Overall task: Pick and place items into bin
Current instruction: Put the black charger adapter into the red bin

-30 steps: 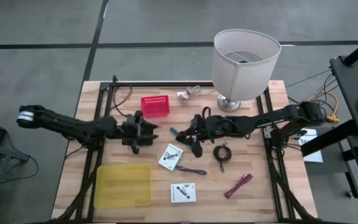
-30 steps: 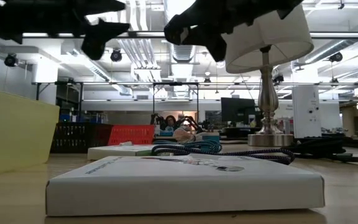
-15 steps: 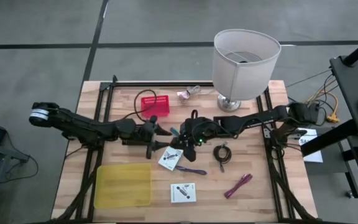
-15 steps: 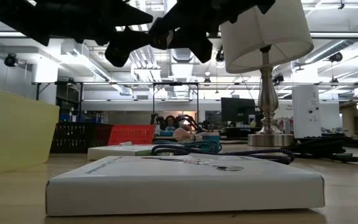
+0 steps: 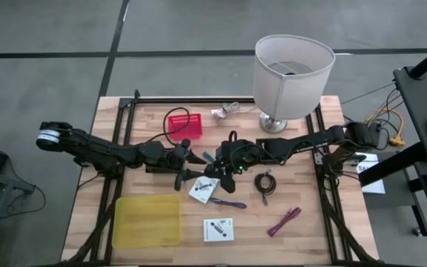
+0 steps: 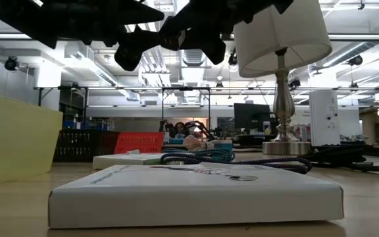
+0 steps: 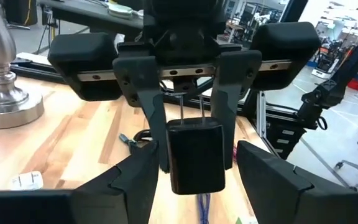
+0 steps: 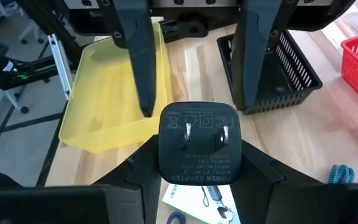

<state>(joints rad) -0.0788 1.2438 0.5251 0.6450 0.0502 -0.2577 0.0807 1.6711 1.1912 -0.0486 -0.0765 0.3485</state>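
**A:** What's closest to us on the table?

**B:** A white printed box [image 5: 218,229], flat on the wood. It's one of two; the second box [image 5: 203,187] lies farther in, beyond one purple cable [image 5: 228,202]. There's one magenta cable [image 5: 284,221] off to the right of the near box, and one black coiled cable [image 5: 264,182] behind the magenta one.

**A:** And the bin?

**B:** The yellow bin [image 5: 147,220] sits at the near left. From above I see its yellow floor from edge to edge.

**A:** Now the arms.

**B:** They meet mid-table, just past the second box. The right gripper [image 5: 218,165] is clamped on a black power adapter [image 8: 196,146], one finger on each side and the two prongs facing back toward its own palm. The adapter is up off the wood, above the boxes. The left gripper [image 5: 189,166] faces it, fingers [image 8: 138,62] half open and holding nothing. The adapter sits in line with the gap between them, and I can't tell if it touches them.

**A:** Anything under them?

**B:** A teal cable [image 5: 207,156] peeks out between the two grippers.

**A:** Farther back?

**B:** One red basket [image 5: 185,125] and one black basket [image 8: 278,68] beside it; I can't tell what's in either. Farthest is the lamp [image 5: 291,70], at the back right.
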